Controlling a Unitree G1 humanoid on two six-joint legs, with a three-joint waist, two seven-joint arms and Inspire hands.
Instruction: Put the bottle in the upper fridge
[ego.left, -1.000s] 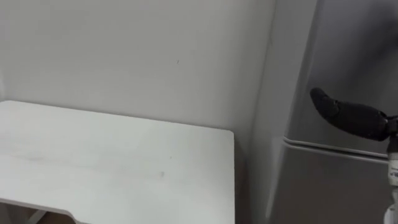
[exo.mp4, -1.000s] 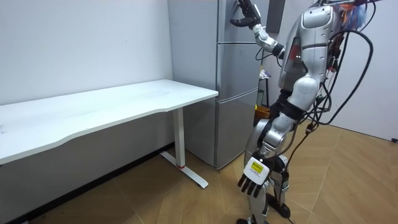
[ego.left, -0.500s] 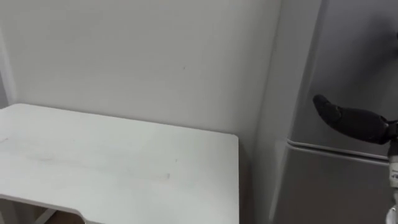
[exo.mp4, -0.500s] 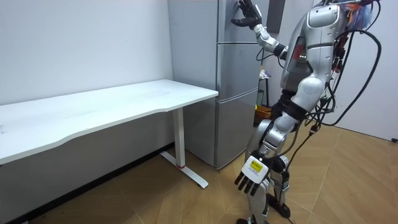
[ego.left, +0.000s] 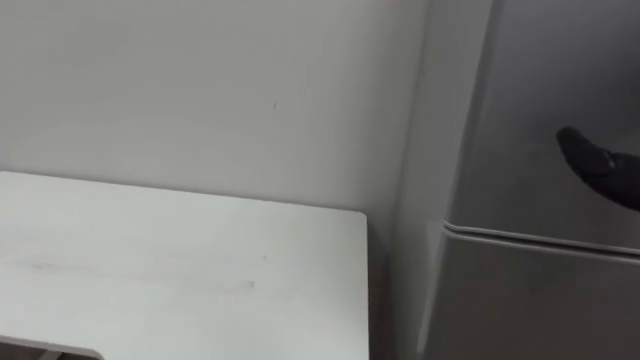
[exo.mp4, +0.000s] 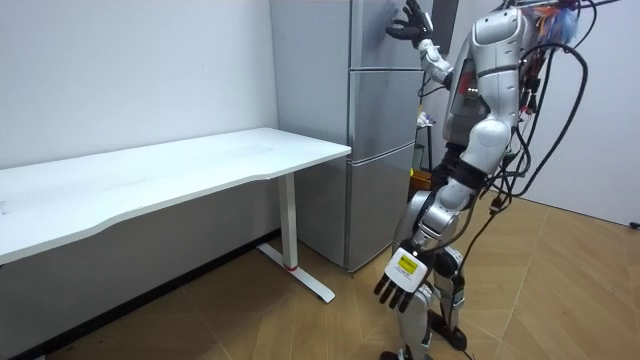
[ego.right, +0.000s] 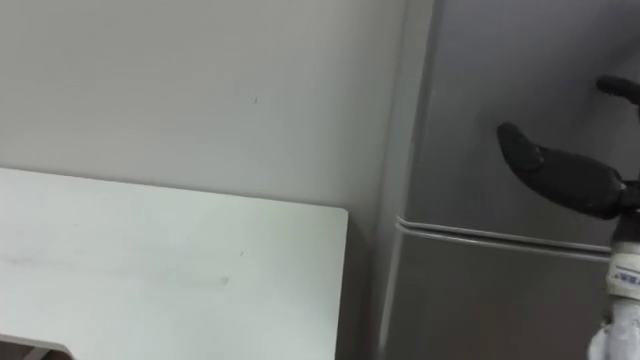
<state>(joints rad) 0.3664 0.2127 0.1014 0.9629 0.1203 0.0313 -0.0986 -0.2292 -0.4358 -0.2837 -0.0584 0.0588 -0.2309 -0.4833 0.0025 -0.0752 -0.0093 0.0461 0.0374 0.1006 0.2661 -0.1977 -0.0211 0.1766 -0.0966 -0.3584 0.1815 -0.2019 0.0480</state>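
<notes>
A tall grey fridge (exo.mp4: 380, 130) stands right of a white table. My right hand (ego.right: 565, 180) is raised in front of the upper door (ego.right: 500, 100), just above the seam to the lower door (ego.right: 480, 300), with its dark fingers straight and open. The left eye view catches the right hand (ego.left: 600, 165) at its right edge, and in the room view the right hand (exo.mp4: 412, 22) is spread near the fridge's top. My left hand (exo.mp4: 398, 288) hangs low by my legs, fingers relaxed, holding nothing. Both fridge doors are closed.
The white table (ego.left: 150, 270) reaches up to the fridge's side, against a pale wall. In the room view I stand on a wooden floor at the fridge's front corner, with the table (exo.mp4: 150, 175) off to the room view's left.
My torso has straightened and shifted, and the eye view moved with it. The right hand slid slightly toward the room view's right along the upper door. The left hand still hangs.
</notes>
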